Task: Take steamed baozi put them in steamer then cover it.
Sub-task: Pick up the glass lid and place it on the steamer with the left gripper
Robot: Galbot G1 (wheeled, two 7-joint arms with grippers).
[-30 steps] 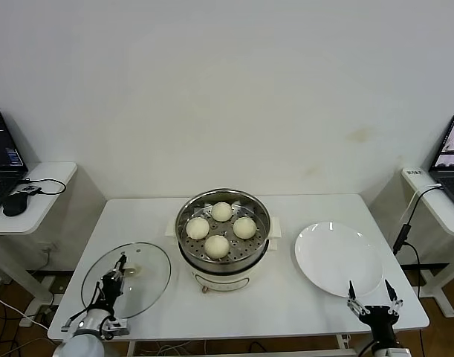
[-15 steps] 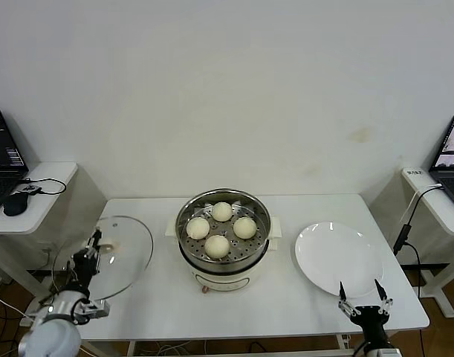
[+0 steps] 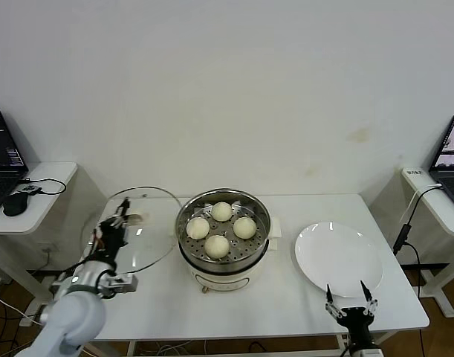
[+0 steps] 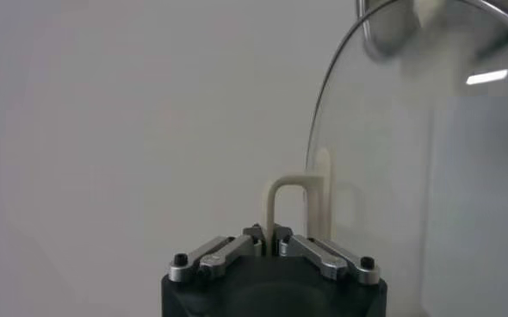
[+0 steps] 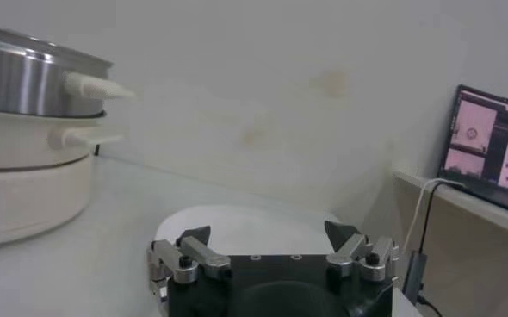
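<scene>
While the four round cream-white steamed baozi [image 3: 221, 226] lie on the perforated tray inside the round shiny steel steamer [image 3: 223, 235], the left hand [image 3: 117, 223] holds the round glass lid [image 3: 137, 227] lifted, just beside the steamer's left rim.

The left hand [image 4: 271, 239] is closed tight on the lid's cream loop handle [image 4: 281, 207], and the glass [image 4: 409, 164] is held roughly level above the white worktop [image 3: 286, 297]. The right hand [image 3: 351, 297] waits at the front edge of the worktop, near the flat white plate [image 3: 338, 256], with its fingers [image 5: 189, 245] spread wide and nothing between them.
</scene>
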